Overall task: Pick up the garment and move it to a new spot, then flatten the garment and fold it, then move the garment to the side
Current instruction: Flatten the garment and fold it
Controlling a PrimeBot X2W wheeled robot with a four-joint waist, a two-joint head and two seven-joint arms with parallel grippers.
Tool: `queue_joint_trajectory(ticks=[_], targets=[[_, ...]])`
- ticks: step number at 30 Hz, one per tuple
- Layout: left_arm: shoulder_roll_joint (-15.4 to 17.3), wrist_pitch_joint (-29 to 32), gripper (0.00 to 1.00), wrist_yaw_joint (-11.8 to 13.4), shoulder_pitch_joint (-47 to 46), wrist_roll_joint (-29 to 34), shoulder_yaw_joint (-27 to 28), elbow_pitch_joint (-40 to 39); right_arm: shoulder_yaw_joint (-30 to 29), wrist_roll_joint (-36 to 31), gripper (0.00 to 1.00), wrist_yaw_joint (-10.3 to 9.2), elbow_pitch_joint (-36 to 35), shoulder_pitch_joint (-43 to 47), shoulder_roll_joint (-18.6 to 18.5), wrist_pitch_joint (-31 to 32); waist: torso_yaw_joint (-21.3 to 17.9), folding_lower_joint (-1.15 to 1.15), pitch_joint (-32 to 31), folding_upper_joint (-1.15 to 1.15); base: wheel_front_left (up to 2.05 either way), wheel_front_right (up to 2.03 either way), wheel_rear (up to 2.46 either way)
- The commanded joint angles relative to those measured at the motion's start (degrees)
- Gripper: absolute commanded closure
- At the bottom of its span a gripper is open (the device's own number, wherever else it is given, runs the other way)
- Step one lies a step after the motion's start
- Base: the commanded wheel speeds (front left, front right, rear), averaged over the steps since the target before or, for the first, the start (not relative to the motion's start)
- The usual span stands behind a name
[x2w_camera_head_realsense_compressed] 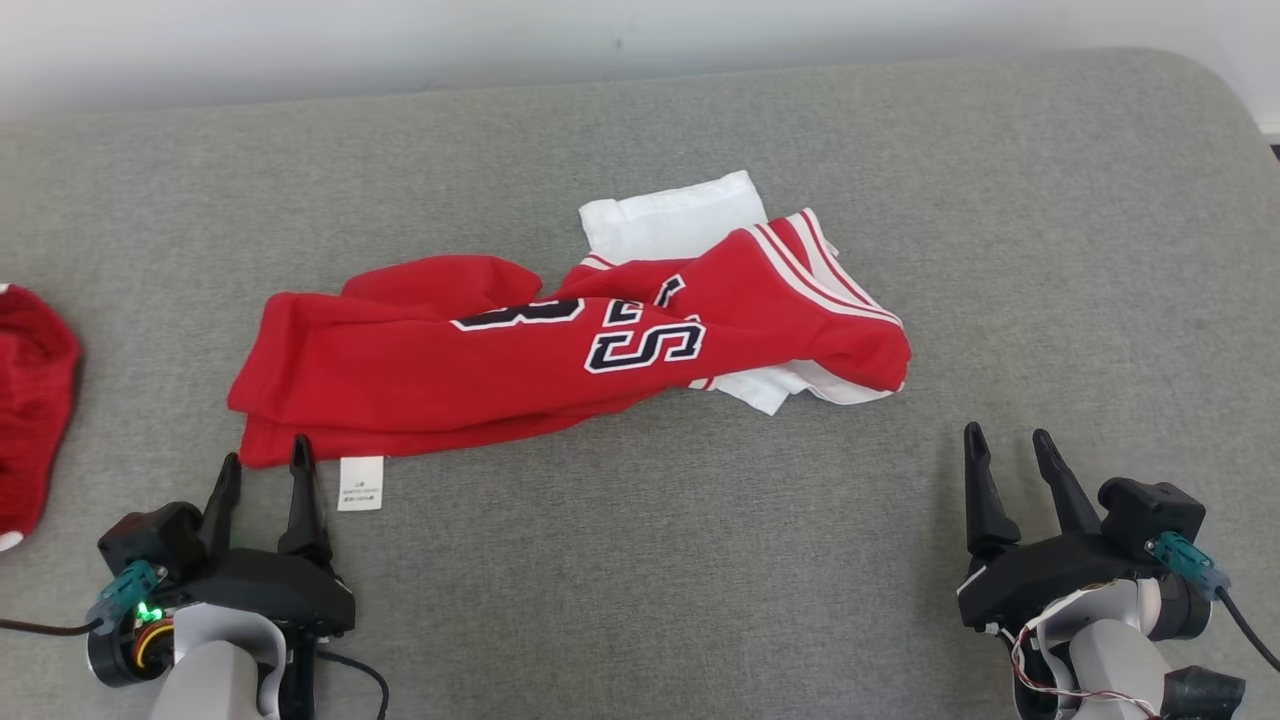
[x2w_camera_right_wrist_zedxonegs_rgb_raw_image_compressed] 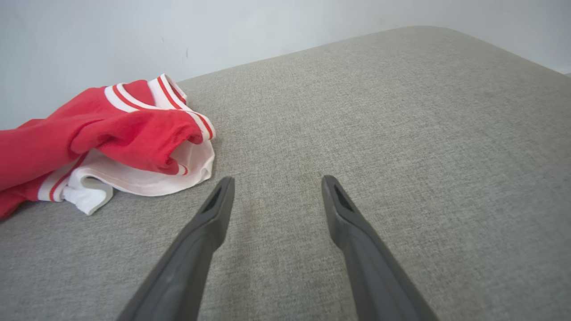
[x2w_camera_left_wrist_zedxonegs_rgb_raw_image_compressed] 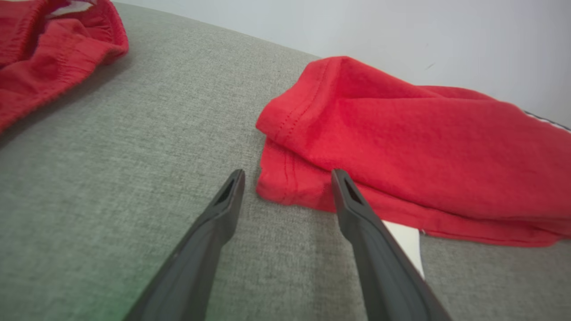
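Red garment (x2w_camera_head_realsense_compressed: 520, 360) crumpled at the middle of the table (x2w_camera_head_realsense_compressed: 700, 560), long axis parallel to the near edge. Left hand (x2w_camera_head_realsense_compressed: 266, 450), fingers apart, sits just beside its left end. Right hand (x2w_camera_head_realsense_compressed: 1007, 432), also apart, lies clear of its right end. Left is nearer.

The worktop (x2w_camera_head_realsense_compressed: 1050, 250) lies bare right of the jersey (x2w_camera_head_realsense_compressed: 420, 370) and ahead of the right hand (x2w_camera_head_realsense_compressed: 1007, 432). The jersey's near corner lies just ahead of the left hand (x2w_camera_head_realsense_compressed: 266, 450). A bare strip runs between the jersey and another red garment (x2w_camera_head_realsense_compressed: 35, 400) at the left edge.
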Motion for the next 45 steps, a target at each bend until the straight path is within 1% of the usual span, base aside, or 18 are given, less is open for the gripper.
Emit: queue_joint_trajectory(ticks=[1, 2, 3, 4, 5, 8, 13, 18, 23, 28, 34, 45], targets=[[0.0, -0.1, 0.00, -0.3, -0.7, 0.3, 0.5, 1.0, -0.1, 0.1, 0.00, 0.02, -0.1, 0.0, -0.1, 0.0, -1.1, 0.00, 0.6, 0.00, 0.00, 0.00, 0.00], [0.0, -0.1, 0.04, -0.5, -0.9, 0.6, 0.5, 1.6, -0.2, 0.1, 0.00, 0.02, -0.1, 0.0, -0.1, 0.0, -1.2, 0.00, 0.6, 0.00, 0.00, 0.00, 0.00], [0.0, -0.1, 0.51, -0.5, -1.1, 0.7, 0.5, 2.1, -0.2, 0.1, 0.00, 0.02, -0.1, 0.0, -0.1, 0.0, -1.3, 0.00, 0.7, 0.00, 0.00, 0.00, 0.00], [0.0, -0.1, 0.67, -0.7, -1.1, 0.8, 0.6, 2.3, -0.3, 0.0, 0.00, 0.02, -0.1, 0.0, -0.1, 0.0, -1.4, 0.00, 0.7, 0.00, 0.00, 0.00, 0.00], [0.0, -0.1, 1.00, -0.9, -1.0, 1.1, 0.7, 2.4, -0.3, 0.0, 0.00, 0.02, -0.1, 0.0, -0.1, 0.0, -1.5, 0.00, 0.7, 0.00, 0.00, 0.00, 0.00], [0.0, -0.1, 1.00, -1.3, -0.6, 1.3, 1.0, 1.9, -0.5, 0.0, 0.00, 0.02, -0.1, 0.1, 0.0, 0.0, -1.4, 0.00, 0.5, 0.00, 0.00, 0.00, 0.00], [0.0, -0.1, 1.00, -1.2, 3.0, 0.6, 0.4, -3.5, 0.0, 0.1, 0.00, 0.02, 0.1, 0.7, 0.4, 0.0, 0.4, 0.00, -0.7, 0.00, 0.00, 0.00, 0.00], [0.0, -0.1, 1.00, -0.9, 7.4, -1.8, -2.6, -7.4, 0.6, 0.4, 0.00, 0.02, 0.7, 1.3, 0.5, 0.0, 4.4, 0.00, -2.2, 0.00, 0.00, 0.00, 0.00], [0.0, -0.1, 1.00, -0.3, 10.0, -2.9, -5.7, -8.6, 0.2, 0.9, 0.00, 0.02, 1.9, 0.7, 0.6, 0.0, 8.1, 0.00, -3.1, 0.00, 0.00, 0.00, 0.00], [0.0, -0.1, 1.00, 0.2, 11.0, -3.4, -8.6, -8.1, 0.1, 0.7, 0.00, 0.02, 3.7, -1.0, 0.6, 0.0, 10.4, 0.00, -3.4, 0.00, 0.00, 0.00, 0.00], [0.0, -0.1, 1.00, 0.5, 11.0, -4.2, -10.5, -7.9, 0.6, 0.6, 0.00, 0.02, 6.4, -2.5, 0.9, 0.0, 11.4, 0.00, -3.4, 0.00, 0.00, 0.00, 0.00], [0.0, -0.1, 1.00, 0.5, 10.8, -4.8, -11.9, -7.2, -0.2, 0.6, 0.00, 0.02, 11.5, -4.2, 1.2, 0.1, 12.3, 0.00, -2.6, 0.00, 0.00, 0.00, 0.00]])
